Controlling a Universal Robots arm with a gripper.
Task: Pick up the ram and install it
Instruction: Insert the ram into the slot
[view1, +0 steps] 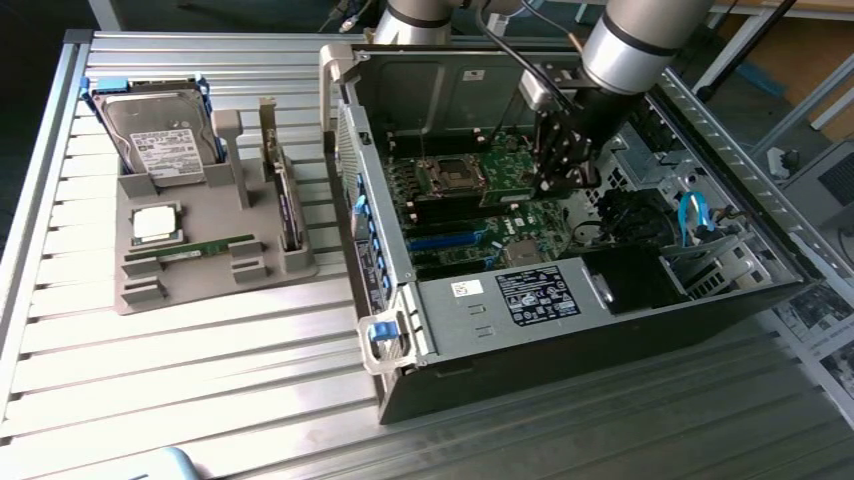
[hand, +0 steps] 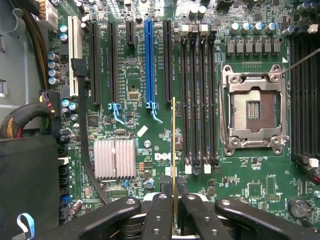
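**Mia:** What is at the exterior view's left?

**Tom:** A grey holder (view1: 200, 290) on the table. A big silver hard drive (view1: 160, 140) stands at its back. In front of that lies a square silver chip (view1: 154, 222). Next to the chip lies a second ram stick (view1: 200, 250), flat and green.

**Mia:** And in the middle?

**Tom:** The computer case (view1: 534, 330) is open. You can look right in and see the green main board (view1: 467, 240).

**Mia:** Where is the gripper (view1: 561, 180)?

**Tom:** Inside the case, more to the exterior view's right. It points down at the board.

**Mia:** Does it hold something?

**Tom:** Yes. Its fingers are almost closed, and they pinch the ram (view1: 514, 170). The stick is thin, so the gap is tiny.

**Mia:** Can the wrist view see it too?

**Tom:** Yes. There the ram (hand: 173, 150) looks like a thin line, because we see its edge. The gripper (hand: 173, 210) has it tight between two dark fingers (hand: 160, 215).

**Mia:** Is the ram in a slot?

**Tom:** No. It hangs over the board, just beside the row of long black slots (hand: 200, 100). It is lined up the same way as they are. I cannot tell how high it is above them.

**Mia:** What else is close?

**Tom:** A blue slot (hand: 149, 60), a silver block with ribs (hand: 115, 159), and the square socket (hand: 254, 107) past the black slots.
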